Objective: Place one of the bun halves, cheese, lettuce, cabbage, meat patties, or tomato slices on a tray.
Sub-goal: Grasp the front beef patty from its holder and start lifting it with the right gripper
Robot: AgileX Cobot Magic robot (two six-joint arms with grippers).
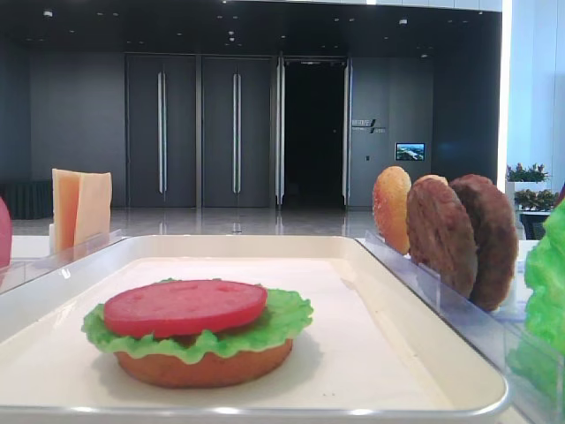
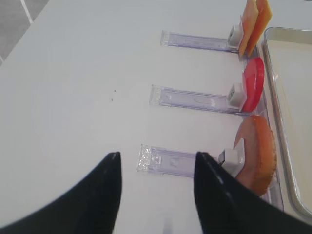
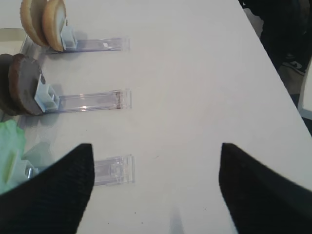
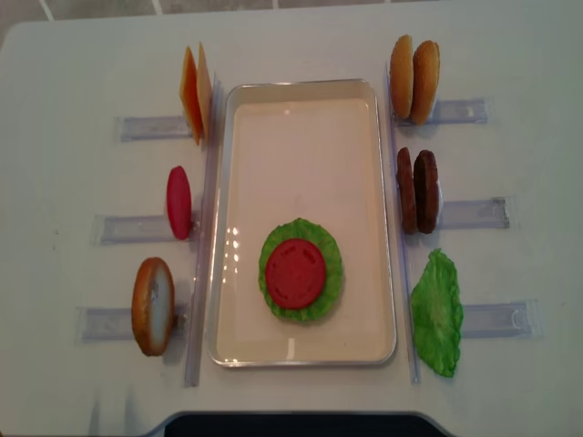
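The white tray (image 4: 301,87) lies mid-table. On it a bun half (image 1: 203,369) carries lettuce (image 4: 330,273) and a tomato slice (image 4: 295,272). Left of the tray stand cheese (image 4: 194,105), a tomato slice (image 4: 178,202) and a bun half (image 4: 153,305). To its right are two bun halves (image 4: 414,79), two meat patties (image 4: 417,189) and lettuce (image 4: 437,312). Cabbage is out of view. My left gripper (image 2: 157,156) hangs open and empty over the table beside the bun half (image 2: 258,153). My right gripper (image 3: 156,146) is open and empty, right of the lettuce (image 3: 9,151).
Clear plastic racks (image 4: 469,214) hold the pieces on both sides of the tray, and their free ends reach outward (image 2: 165,161) (image 3: 113,170). The table's right edge (image 3: 273,63) runs close to the right gripper, with floor beyond it.
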